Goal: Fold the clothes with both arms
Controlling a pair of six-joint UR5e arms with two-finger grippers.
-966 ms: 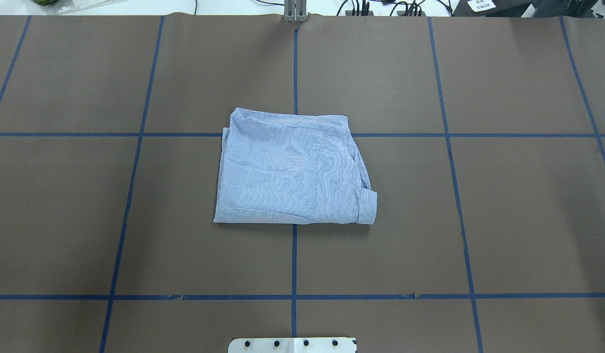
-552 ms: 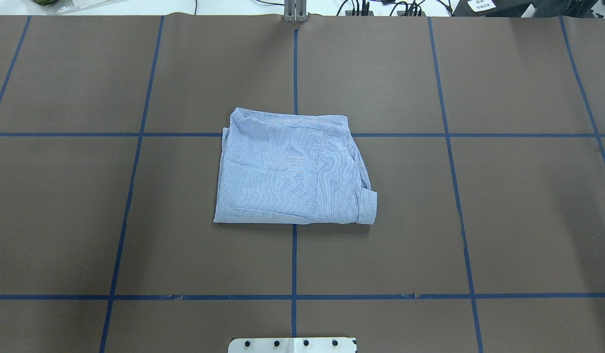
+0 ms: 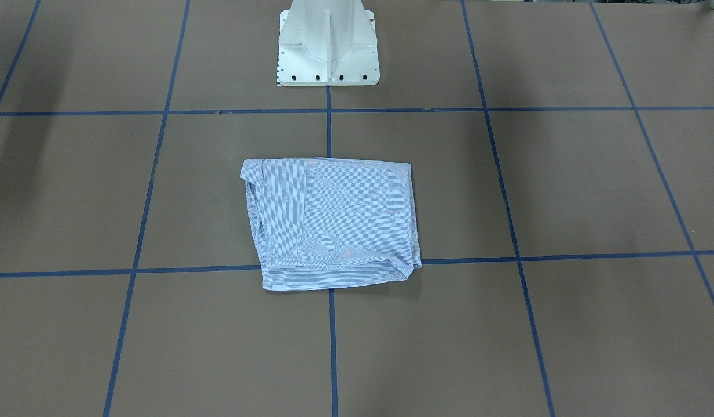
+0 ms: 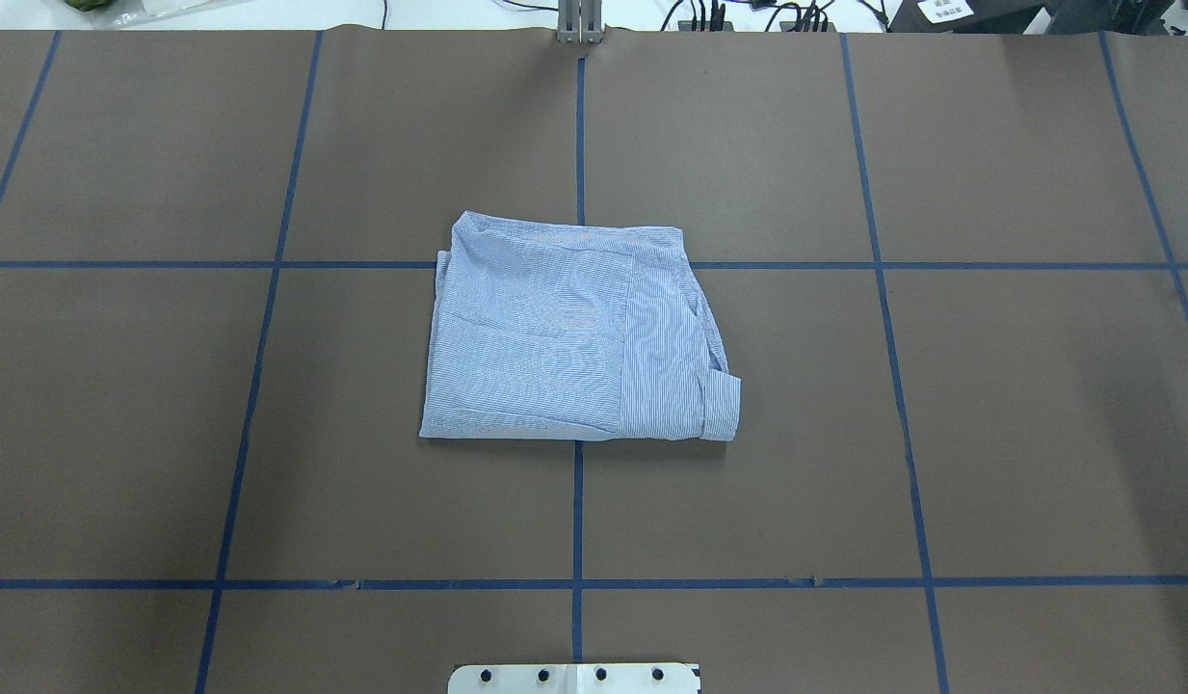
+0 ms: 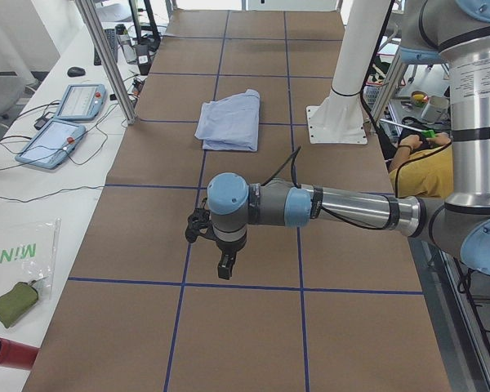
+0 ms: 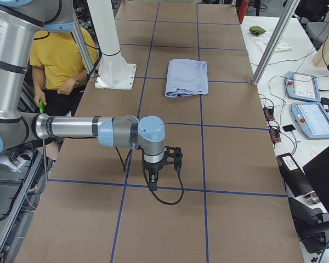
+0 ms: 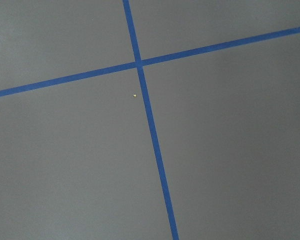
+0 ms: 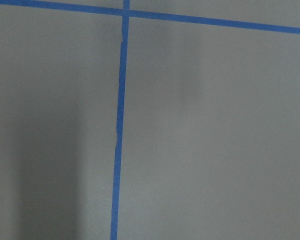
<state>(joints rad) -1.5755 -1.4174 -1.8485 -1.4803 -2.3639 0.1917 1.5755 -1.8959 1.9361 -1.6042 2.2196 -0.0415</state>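
The light blue striped shirt lies folded into a compact rectangle at the middle of the brown table, with a cuff at its near right corner. It also shows in the front view and both side views. No arm reaches it. My left gripper hangs over bare table far from the shirt, pointing down; I cannot tell if it is open. My right gripper hangs likewise at the other end; I cannot tell its state. Both wrist views show only table and blue tape.
The white pedestal base stands at the robot's side of the table. A person in a yellow shirt sits behind it. Control tablets lie on the white side bench. A metal post stands at the far edge.
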